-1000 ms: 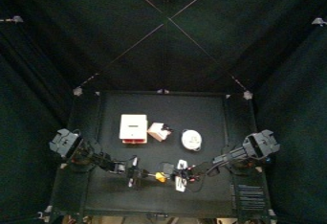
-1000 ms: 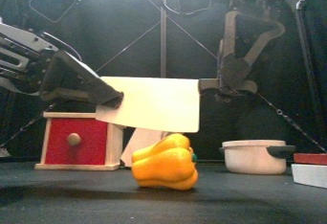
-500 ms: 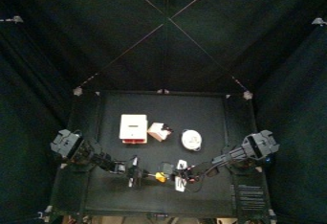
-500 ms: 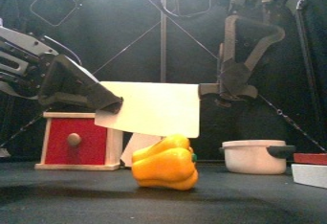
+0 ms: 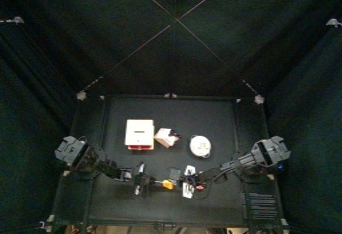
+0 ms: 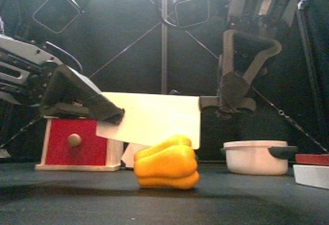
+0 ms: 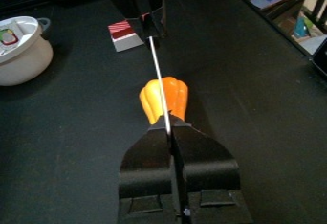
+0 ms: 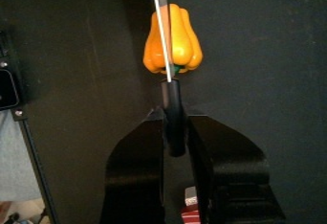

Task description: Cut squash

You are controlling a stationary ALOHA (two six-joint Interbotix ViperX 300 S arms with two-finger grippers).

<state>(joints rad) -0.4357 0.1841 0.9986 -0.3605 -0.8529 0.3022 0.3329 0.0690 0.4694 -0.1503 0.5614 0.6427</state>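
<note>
From the left, the left gripper [image 6: 80,102] is clamped on the tip of a broad white knife [image 6: 157,120], its blade held edge-down over the squash. The squash sits on the table [image 6: 77,202] near the front edge. Right of it, the right gripper [image 6: 229,102] also grasps the knife.

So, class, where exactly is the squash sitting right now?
In the front view the squash sits on the table near its front edge, about the middle, directly under the white cleaver blade, with the red box behind to its left.
</note>
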